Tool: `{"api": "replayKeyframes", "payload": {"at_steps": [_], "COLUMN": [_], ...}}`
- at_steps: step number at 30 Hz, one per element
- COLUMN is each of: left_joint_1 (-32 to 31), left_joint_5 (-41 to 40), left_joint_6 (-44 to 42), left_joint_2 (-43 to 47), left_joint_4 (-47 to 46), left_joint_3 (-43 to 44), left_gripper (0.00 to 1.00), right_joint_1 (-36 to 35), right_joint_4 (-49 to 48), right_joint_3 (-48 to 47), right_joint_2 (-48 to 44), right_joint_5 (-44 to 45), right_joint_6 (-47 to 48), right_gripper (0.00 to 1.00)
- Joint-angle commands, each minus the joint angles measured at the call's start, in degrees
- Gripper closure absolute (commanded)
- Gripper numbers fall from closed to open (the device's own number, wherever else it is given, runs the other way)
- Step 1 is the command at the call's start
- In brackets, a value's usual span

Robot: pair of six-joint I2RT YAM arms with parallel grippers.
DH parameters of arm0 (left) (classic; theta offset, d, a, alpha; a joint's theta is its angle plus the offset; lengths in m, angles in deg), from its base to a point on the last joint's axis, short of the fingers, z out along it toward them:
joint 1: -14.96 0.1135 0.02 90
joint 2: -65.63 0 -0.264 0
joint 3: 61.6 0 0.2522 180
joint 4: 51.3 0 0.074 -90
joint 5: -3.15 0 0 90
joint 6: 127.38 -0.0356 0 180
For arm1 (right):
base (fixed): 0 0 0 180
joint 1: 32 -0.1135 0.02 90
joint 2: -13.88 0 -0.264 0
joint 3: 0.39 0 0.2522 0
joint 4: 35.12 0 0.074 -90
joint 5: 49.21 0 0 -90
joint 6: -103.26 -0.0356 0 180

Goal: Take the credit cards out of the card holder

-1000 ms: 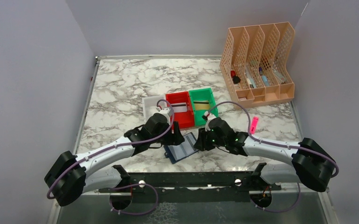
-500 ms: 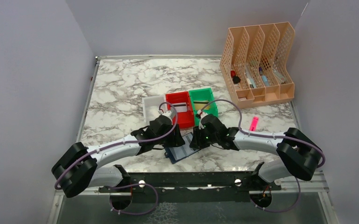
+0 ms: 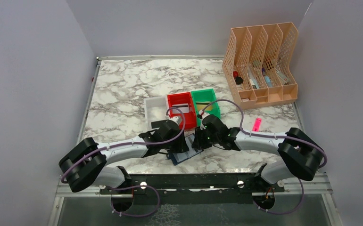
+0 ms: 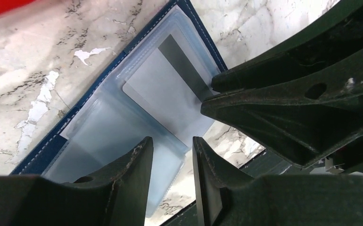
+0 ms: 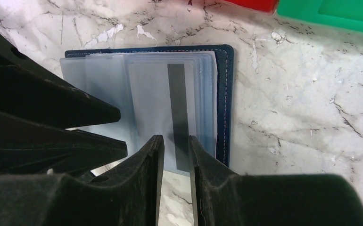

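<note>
Silvery-grey card (image 5: 149, 99) sits in card holder (image 5: 225, 94); right gripper (image 5: 173, 143), narrow, straddles its stripe; left gripper (image 4: 172, 146) narrow at sleeve (image 4: 104, 132) edge, grip unclear. Left should pin sleeve, right drag card straight out.

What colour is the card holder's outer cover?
Dark navy blue; the card holder shows best from the right wrist.

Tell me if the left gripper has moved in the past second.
Yes. In the top view the left gripper has come toward the table's near edge and rightward, away from the red bin, onto the card holder.
</note>
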Motion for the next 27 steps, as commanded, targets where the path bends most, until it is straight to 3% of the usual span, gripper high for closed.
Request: {"api": "replayKeyframes", "payload": {"at_steps": [1,12,15,27], "left_joint_1": [-0.29,-0.30,-0.35,-0.30], "left_joint_5": [-3.50,-5.26,-5.03,-4.20], "left_joint_6": [2.07,5.54,7.32,11.26], "left_joint_2": [0.00,-0.70,-0.44,-5.75], "left_joint_4": [-0.95,-5.31,-10.28,-17.42], "left_joint_3": [-0.54,-4.22,-7.14,-10.51], "left_gripper": [0.61,0.61,0.62,0.76], "right_joint_1": [-0.27,-0.27,-0.24,-0.21], "right_joint_4": [2.42,2.02,2.62,7.40], "right_joint_3": [-0.57,1.75,1.23,-3.97], "right_joint_2": [1.31,0.67,-0.77,-1.38], "right_joint_5": [2.29,-2.16,-0.66,6.43], "right_joint_6": [0.14,-1.32,-1.05,1.74], "right_gripper": [0.69,0.69,0.69,0.69]}}
